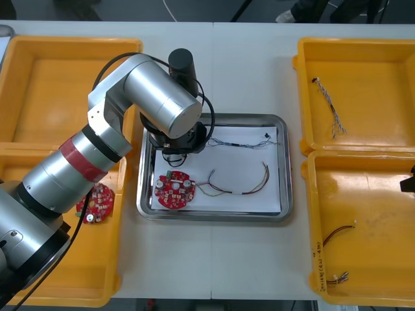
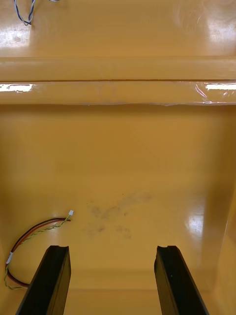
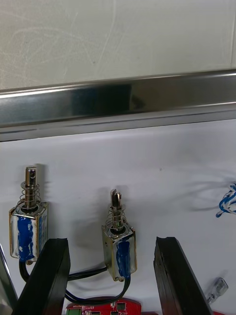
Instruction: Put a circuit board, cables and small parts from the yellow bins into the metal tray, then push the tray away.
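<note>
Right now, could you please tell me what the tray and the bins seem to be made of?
The metal tray looks like polished steel: mirror-bright rim, white inside, left pincer open above it. The yellow bins seem moulded plastic: glossy uniform colour, rounded rims; right pincer open over one.

An electronics workshop or robotics lab bench: shallow yellow plastic bins (image 1: 363,58) are flanking a pale work table (image 1: 246,39), one holding a twisted blue and white cable (image 1: 329,107). Between them a shiny rectangular metal tray (image 1: 214,217) with a white inside is carrying a round red circuit board (image 1: 174,190) and small metal parts (image 3: 118,246), spring-topped and daubed blue, while a silver robot arm (image 1: 162,103) with a red band is reaching over it. Dark flooring (image 1: 214,8) is showing beyond the table's far edge.
</note>
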Available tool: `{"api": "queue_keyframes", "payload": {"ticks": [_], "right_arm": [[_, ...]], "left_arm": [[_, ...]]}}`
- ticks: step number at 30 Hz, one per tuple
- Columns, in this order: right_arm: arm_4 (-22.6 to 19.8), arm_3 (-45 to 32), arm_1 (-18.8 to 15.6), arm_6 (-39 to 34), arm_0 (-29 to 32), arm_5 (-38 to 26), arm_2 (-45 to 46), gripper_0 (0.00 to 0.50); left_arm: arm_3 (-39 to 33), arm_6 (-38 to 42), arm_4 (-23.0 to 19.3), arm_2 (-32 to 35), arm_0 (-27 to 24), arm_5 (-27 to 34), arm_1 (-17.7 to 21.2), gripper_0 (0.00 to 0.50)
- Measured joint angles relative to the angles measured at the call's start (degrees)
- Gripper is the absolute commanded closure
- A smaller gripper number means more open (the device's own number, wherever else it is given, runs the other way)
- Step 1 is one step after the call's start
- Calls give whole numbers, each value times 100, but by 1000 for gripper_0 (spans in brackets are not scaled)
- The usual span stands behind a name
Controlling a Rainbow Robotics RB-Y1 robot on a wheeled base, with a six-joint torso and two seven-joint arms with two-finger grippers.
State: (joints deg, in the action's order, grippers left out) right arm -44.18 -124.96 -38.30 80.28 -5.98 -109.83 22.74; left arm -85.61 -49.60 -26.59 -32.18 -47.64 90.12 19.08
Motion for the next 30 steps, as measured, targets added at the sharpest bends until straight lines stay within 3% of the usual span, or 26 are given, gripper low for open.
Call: {"api": "queue_keyframes", "payload": {"ticks": [7, 15, 30], "right_arm": [[-3, 0, 0, -2, -4, 0, 0, 0], [-30, 0, 0, -3, -61, 0, -72, 0], [-289, 1, -3, -5, -726, 0, -976, 0]], "left_arm": [[-280, 1, 11, 2, 0, 98, 1, 0], [-1095, 1, -65, 201, 1, 803, 105, 0], [-2071, -21, -1260, 1642, 3, 1930, 1046, 0]]}}
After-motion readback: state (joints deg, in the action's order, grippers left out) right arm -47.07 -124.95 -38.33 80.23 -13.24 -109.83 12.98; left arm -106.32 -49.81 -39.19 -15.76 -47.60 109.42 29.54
